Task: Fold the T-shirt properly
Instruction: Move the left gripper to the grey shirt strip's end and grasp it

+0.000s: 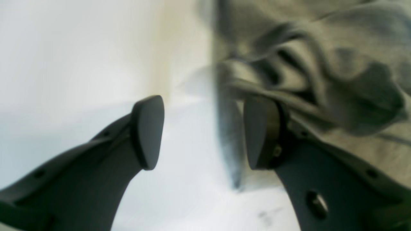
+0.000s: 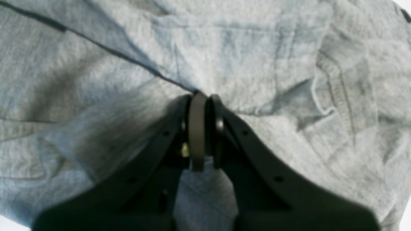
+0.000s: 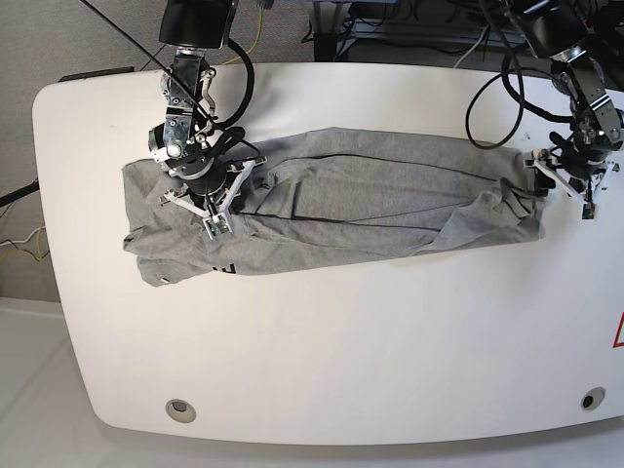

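- Where the left wrist camera looks out: left gripper (image 1: 202, 131) spread wide, dark pads (image 1: 149, 131) well apart, nothing between them. Rumpled grey T-shirt (image 1: 337, 77) bunched beyond the right-hand pad, dark streaks in its folds, possibly lettering, though too blurred to read. White table (image 1: 192, 192) under the gap.
- Seen from the right wrist camera: right gripper (image 2: 203, 128) pinched tight on a fold of the T-shirt (image 2: 257, 57), pads pressed flat together with grey cloth gathered at their tips. Fabric across nearly the whole view, creased, a dark crease line running from upper left toward the pads. Sliver of white table (image 2: 405, 211) at the lower right corner.
- Viewed from the base camera: T-shirt (image 3: 370, 205) stretched in a long band across the white table (image 3: 341, 361), from near the left edge to near the right. Right gripper (image 3: 207, 200) down on the cloth at its left end, clamped on the fabric. Left gripper (image 3: 570, 180) just beside the bunched right end of the shirt, unclenched, empty. Dark marks on the lower left part of the cloth. Black cables (image 3: 492, 88) hanging above the far edge.
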`<action>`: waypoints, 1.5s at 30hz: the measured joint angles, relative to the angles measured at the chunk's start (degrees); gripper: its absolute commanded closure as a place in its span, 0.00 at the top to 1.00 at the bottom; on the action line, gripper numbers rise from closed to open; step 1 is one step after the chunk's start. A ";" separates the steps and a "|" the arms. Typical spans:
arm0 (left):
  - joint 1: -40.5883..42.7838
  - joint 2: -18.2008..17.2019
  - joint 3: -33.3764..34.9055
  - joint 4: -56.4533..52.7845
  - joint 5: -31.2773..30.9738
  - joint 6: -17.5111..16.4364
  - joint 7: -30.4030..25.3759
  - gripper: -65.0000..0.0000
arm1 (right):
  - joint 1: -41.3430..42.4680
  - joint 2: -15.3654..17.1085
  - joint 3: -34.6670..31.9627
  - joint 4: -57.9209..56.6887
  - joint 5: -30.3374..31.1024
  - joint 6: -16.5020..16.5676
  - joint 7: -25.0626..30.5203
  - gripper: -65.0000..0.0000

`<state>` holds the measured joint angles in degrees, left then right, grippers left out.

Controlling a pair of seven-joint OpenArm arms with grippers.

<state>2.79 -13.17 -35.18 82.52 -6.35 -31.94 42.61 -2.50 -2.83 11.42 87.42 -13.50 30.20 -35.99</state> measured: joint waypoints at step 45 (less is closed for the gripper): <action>-11.85 -2.27 -9.40 -16.11 -2.56 -8.00 8.24 0.57 | -0.26 0.90 -0.26 -0.11 0.63 0.42 0.85 0.00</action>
<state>-9.06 -15.44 -44.58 66.41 -8.91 -39.94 50.85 -2.76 -1.93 11.16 87.31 -12.86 30.61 -35.14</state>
